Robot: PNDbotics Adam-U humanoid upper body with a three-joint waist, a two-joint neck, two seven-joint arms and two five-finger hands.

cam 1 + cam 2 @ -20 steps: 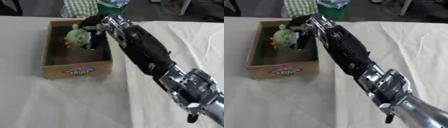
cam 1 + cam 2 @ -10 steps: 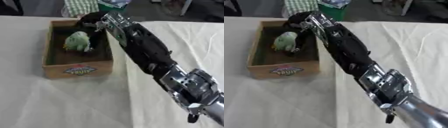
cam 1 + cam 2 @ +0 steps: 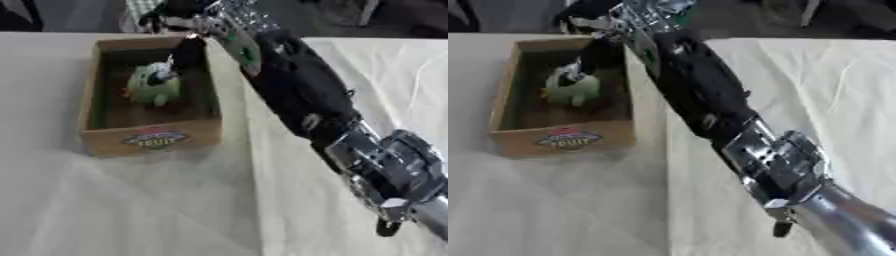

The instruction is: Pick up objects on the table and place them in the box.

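The round green soft toy with a pale top point(image 3: 154, 86) lies on the floor of the open wooden box with a fruit label on its front wall point(image 3: 153, 139), near the middle and a little toward the far end. Half a second ago it sat higher and closer to the left wall, with my fingers right against it; now it rests lower in the box and my right hand point(image 3: 179, 19) has drawn back up to the far rim. A second ago the toy was up between my fingers.

My right hand sits above the box's far right corner, and I cannot tell whether its fingers are spread or curled (they blur into the dark background there). A dark part of the hand or its shadow point(image 3: 598, 55) reaches down inside the far wall to just beside the toy; whether it touches I cannot say.

My black and silver right arm point(image 3: 302, 95) runs from the lower right corner across the cream cloth-covered table point(image 3: 131, 205), hiding part of the box's right wall. The label's wording is hard to read. My left hand shows nowhere.
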